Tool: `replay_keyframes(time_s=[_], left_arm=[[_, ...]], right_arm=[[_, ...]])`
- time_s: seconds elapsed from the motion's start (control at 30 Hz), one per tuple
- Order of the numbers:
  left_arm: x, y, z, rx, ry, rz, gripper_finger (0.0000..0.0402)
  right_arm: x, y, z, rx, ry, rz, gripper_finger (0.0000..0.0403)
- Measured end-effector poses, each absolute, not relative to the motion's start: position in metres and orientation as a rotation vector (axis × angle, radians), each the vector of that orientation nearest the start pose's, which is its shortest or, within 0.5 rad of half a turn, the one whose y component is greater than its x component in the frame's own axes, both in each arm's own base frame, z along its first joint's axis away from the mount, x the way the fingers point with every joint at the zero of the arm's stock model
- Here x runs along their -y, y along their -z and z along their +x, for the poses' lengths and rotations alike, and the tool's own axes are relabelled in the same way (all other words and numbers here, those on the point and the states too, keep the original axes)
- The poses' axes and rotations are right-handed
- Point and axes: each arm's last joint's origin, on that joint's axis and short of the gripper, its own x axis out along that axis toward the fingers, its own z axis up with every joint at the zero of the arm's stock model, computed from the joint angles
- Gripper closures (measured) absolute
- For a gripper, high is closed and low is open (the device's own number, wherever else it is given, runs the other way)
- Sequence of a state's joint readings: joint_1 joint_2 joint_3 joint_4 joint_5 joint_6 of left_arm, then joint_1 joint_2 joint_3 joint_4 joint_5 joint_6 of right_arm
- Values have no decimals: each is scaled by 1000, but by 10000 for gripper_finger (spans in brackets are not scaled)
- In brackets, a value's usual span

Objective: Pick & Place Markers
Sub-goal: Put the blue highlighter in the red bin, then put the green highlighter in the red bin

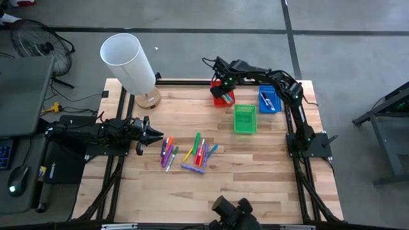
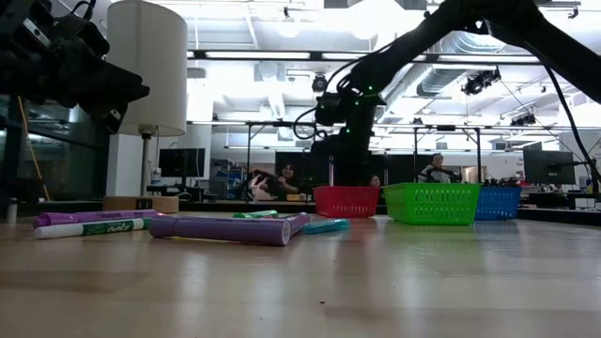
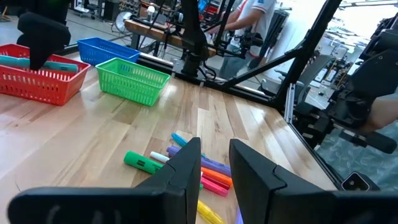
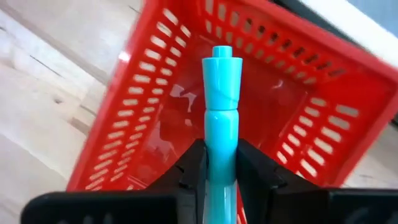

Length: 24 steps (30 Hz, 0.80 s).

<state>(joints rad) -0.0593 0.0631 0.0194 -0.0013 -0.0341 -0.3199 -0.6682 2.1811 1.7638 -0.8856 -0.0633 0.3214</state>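
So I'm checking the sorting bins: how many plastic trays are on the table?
3, grouped at the table's far right: red tray under the right gripper, blue tray farthest right, green tray between and nearer.

The right arm reaches from its base at the right edge toward the far middle of the tabletop, its right pincer (image 4: 221,171) pointing down, fingers (image 4: 193,168) pressed against a teal marker (image 4: 221,112). The left arm lies low along the left side; its left pincer (image 3: 214,165) hangs above the tabletop, fingers slightly apart, holding nothing.
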Motion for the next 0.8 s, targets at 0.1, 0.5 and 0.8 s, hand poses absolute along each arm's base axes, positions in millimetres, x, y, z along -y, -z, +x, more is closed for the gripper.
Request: replay_keyframes(time_s=[0.1,0.5,0.8], left_arm=[[5,-165,100,-48,18,-318,318],[5,-165,100,-49,18,-318,318],[5,-165,100,-49,18,-318,318]], right_arm=[[275,-183,352,-1147,710,726,334],[275,-182,351,-1159,726,716,248],[271,-190,352,-1187,648,734,218]])
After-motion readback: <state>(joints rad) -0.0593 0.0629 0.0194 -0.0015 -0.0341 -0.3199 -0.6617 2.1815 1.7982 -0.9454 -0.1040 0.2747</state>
